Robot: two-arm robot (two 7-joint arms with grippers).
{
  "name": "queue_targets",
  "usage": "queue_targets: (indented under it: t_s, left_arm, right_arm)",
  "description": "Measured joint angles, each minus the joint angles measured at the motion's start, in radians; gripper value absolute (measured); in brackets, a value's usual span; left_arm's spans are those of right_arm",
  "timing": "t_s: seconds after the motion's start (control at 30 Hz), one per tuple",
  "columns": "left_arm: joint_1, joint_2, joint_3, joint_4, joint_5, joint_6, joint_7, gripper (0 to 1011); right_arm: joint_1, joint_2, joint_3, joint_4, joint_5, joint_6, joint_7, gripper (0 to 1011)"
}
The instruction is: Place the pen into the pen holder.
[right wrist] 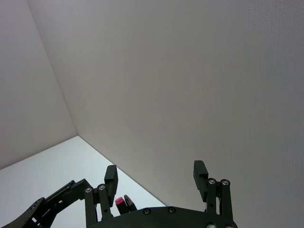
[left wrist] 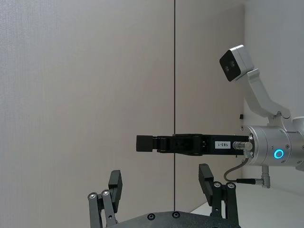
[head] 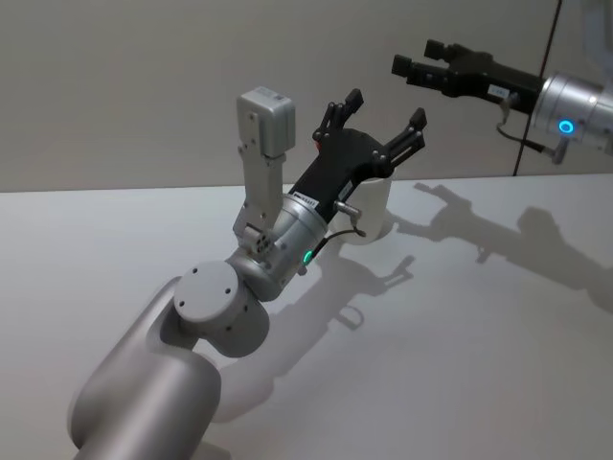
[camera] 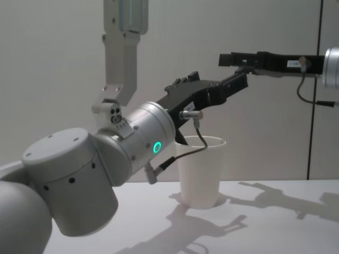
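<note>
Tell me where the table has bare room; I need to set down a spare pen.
The table is bare in front of and to the right of the pen holder. The left side is crowded: the left gripper, open, hangs over the cup. The right gripper hovers high, off the table.

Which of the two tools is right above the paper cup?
The left tool, open, angled up just over the cup. The right tool sits higher, level, reaching in from the right.

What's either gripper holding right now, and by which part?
Nothing. The left gripper is open above the pen holder, with nothing between its fingers. The right gripper is raised further right, also open, with nothing between its fingers.
</note>
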Motion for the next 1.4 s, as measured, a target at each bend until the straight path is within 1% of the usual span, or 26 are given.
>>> queue_targets:
  t_s: [0.17, 0.27, 0.6, 0.67, 0.73, 0.8, 0.83, 0.9, 0.93, 1.0, 1.1, 1.13, 1.23, 1.27, 1.4]
  left_arm:
    - [0.007, 0.009, 0.001, -0.013, 0.004, 0.008, 0.007, 1001]
    - [0.018, 0.023, 0.002, -0.033, 0.013, 0.021, 0.022, 1001]
    - [0.085, 0.107, 0.012, -0.154, 0.065, 0.1, 0.108, 1001]
    - [0.108, 0.136, 0.015, -0.195, 0.083, 0.127, 0.138, 1001]
    - [0.117, 0.148, 0.017, -0.213, 0.091, 0.139, 0.151, 1001]
    - [0.135, 0.17, 0.02, -0.244, 0.104, 0.16, 0.173, 1001]
    - [0.135, 0.17, 0.02, -0.244, 0.104, 0.16, 0.173, 1001]
    - [0.152, 0.192, 0.022, -0.275, 0.117, 0.18, 0.195, 1001]
    - [0.157, 0.198, 0.023, -0.285, 0.121, 0.186, 0.202, 1001]
    - [0.179, 0.227, 0.026, -0.326, 0.139, 0.214, 0.232, 1001]
    - [0.197, 0.249, 0.029, -0.357, 0.152, 0.234, 0.253, 1001]
    - [0.208, 0.263, 0.03, -0.376, 0.16, 0.247, 0.267, 1001]
    - [0.223, 0.282, 0.032, -0.404, 0.172, 0.264, 0.287, 1001]
    - [0.233, 0.293, 0.034, -0.42, 0.179, 0.275, 0.3, 1001]
    - [0.249, 0.316, 0.036, -0.452, 0.193, 0.296, 0.322, 1001]
  right_arm:
    - [-0.009, 0.001, 0.001, -0.01, -0.002, 0.0, -0.008, 1002]
    - [-0.025, 0.003, 0.003, -0.028, -0.006, -0.002, -0.021, 1001]
    - [-0.115, 0.014, 0.016, -0.126, -0.03, -0.012, -0.097, 1001]
    - [-0.147, 0.017, 0.021, -0.161, -0.04, -0.016, -0.124, 1002]
    - [-0.162, 0.019, 0.023, -0.178, -0.044, -0.017, -0.137, 1002]
    - [-0.178, 0.021, 0.025, -0.195, -0.049, -0.019, -0.151, 1002]
    - [-0.194, 0.023, 0.027, -0.213, -0.053, -0.021, -0.164, 1001]
    - [-0.217, 0.025, 0.03, -0.238, -0.059, -0.023, -0.184, 1002]
    - [-0.217, 0.025, 0.03, -0.238, -0.059, -0.023, -0.184, 1001]
    - [-0.248, 0.029, 0.035, -0.27, -0.067, -0.026, -0.209, 1001]
    - [-0.27, 0.031, 0.038, -0.297, -0.074, -0.029, -0.229, 1002]
    - [-0.286, 0.033, 0.04, -0.314, -0.078, -0.031, -0.242, 1002]
    - [-0.31, 0.036, 0.043, -0.34, -0.084, -0.033, -0.262, 1002]
    - [-0.324, 0.038, 0.045, -0.355, -0.088, -0.035, -0.274, 1002]
    - [-0.363, 0.043, 0.051, -0.398, -0.099, -0.039, -0.308, 1001]
